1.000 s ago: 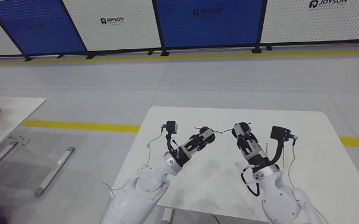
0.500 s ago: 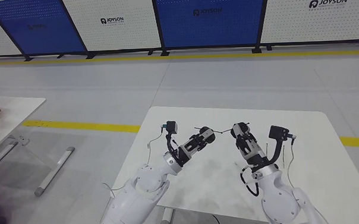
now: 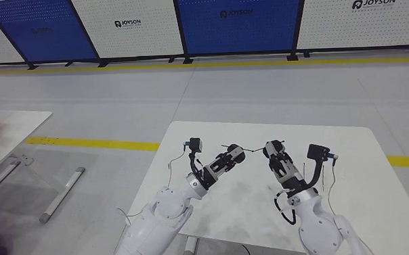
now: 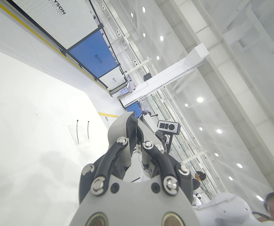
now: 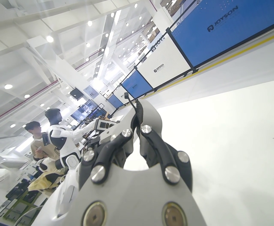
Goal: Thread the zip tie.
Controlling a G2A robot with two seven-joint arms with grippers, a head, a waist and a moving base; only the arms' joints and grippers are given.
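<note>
Holding the zip tie (image 5: 126, 95) up off the white bench (image 3: 248, 200), the two arms faced each other at close range. The right claw (image 5: 138, 107) was clenched on the strap just below its square head, with the head pointing away from the left claw. The left claw (image 4: 135, 123) pinched a thin strap, its head end levelled towards the other strap's tail. Two spare ties (image 4: 77, 131) lay on the bench.

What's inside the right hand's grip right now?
A black zip tie: its head end sticks out past the tips of the shut right hand. The strap clamped inside is covered, so its held length cannot be seen.
</note>
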